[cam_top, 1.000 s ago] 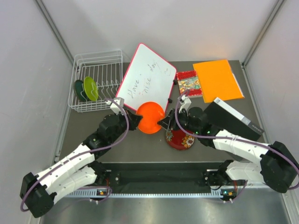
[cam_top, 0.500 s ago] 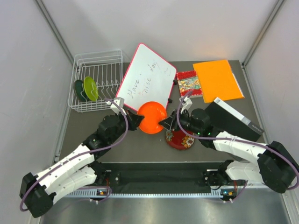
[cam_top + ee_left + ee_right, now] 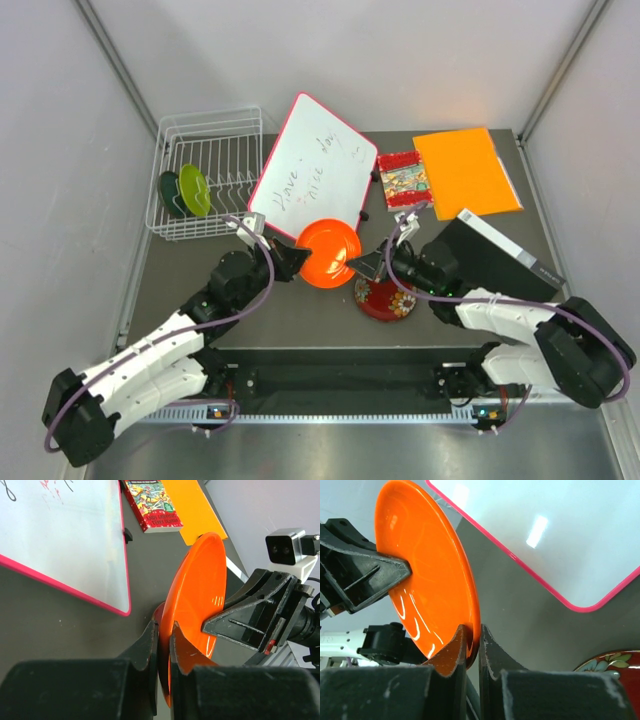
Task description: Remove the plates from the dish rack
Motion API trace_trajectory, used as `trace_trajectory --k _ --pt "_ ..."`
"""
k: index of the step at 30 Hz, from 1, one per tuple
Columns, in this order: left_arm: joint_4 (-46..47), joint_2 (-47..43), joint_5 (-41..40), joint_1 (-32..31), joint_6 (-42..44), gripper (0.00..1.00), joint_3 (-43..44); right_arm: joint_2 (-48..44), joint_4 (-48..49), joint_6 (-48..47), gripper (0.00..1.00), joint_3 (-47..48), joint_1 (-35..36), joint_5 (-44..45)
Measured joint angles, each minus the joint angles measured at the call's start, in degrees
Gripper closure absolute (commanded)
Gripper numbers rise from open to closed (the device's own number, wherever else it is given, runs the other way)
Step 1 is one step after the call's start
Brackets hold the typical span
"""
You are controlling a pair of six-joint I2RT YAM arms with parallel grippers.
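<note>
Orange plate (image 3: 328,252): smooth, shiny, bright glints on it. Whiteboard (image 3: 312,170): smooth, glossy, light spots. Dish rack (image 3: 215,125): thin white wire. Table (image 3: 300,305): dark, dull, no shine.

Left arm (image 3: 150,350): base lower left of top view, reaching up-right toward centre. Left gripper (image 3: 290,263): fingers nearly together, pinching left rim of orange plate (image 3: 330,250). Right arm (image 3: 500,312): base lower right, elbow at right edge, forearm running left. Right gripper (image 3: 362,266): fingers clamped on plate's right rim. Grippers face each other, centre frame.

Two plates (image 3: 186,190) upright in dish rack (image 3: 208,124), whiteboard (image 3: 315,165) just right.
</note>
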Motion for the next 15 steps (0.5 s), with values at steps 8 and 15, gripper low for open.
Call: trace_trajectory --k 8,15 --pt "2.2 0.4 1.7 -0.6 -0.6 0.75 -0.3 -6.7 -3.3 0.8 1.00 -2.6 -0.1 2.5" --pt "0.9 0.1 0.1 -1.2 -0.1 0.49 -0.5 -20.6 -16.6 -3.2 1.00 -2.6 -1.2 8.2"
